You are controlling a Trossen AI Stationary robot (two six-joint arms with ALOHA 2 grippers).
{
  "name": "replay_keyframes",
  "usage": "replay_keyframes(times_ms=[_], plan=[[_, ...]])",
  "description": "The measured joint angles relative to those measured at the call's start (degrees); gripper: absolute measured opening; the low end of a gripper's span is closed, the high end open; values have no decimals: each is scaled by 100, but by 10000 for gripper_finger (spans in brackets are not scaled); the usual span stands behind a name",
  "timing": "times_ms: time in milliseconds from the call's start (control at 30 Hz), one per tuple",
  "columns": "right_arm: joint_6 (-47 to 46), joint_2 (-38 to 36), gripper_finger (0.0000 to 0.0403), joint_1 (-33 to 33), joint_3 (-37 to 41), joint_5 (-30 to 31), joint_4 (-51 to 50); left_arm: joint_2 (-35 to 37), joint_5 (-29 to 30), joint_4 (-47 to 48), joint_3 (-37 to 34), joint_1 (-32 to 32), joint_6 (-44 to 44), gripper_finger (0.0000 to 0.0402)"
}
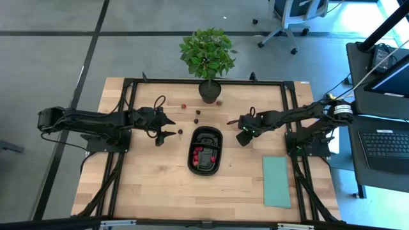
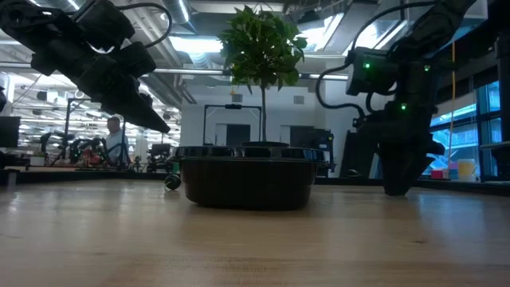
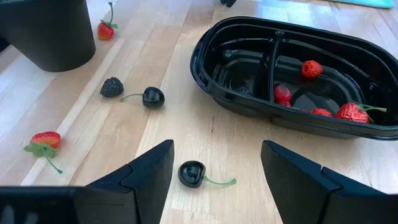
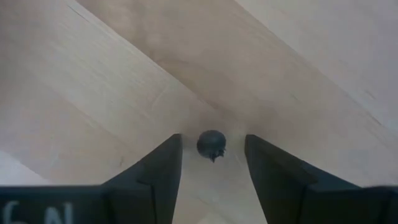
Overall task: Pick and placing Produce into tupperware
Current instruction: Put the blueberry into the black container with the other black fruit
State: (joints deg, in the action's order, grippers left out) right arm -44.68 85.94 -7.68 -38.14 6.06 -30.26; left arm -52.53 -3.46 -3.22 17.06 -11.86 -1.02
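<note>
My right tool (image 4: pixel 211 180) points down at the wooden surface (image 4: pixel 93 93), fingers apart, with a small dark round berry (image 4: pixel 211 144) right between them. My left tool (image 3: pixel 214 171) waits apart too, over a dark cherry (image 3: pixel 191 173) beside the glossy black oval plastic tray (image 3: pixel 249 109).

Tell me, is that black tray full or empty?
Partly filled. The black tray has several red fruit pieces in one compartment; the other compartment looks empty in the left wrist view.

Red strawberries (image 3: pixel 312 68) in glossy black tray (image 3: pixel 249 106).
</note>
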Motion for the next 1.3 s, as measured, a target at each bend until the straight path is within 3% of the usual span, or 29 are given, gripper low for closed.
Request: replay_keyframes(times_ms=[167,667,867,1100,1300], plan=[[6,69,169,0,-6,12,-7,0,0,0,0,1,0,236],[270,82,60,-2,-104,12,-105,0,0,1,0,-2,11,236],[319,109,59,-2,-216,-22,-196,0,0,0,0,1,11,236],[877,109,55,2,-1053,-50,-161,0,1,0,0,0,13,236],[1536,114,57,174,-1722,-24,854,0,0,0,0,-2,15,236]])
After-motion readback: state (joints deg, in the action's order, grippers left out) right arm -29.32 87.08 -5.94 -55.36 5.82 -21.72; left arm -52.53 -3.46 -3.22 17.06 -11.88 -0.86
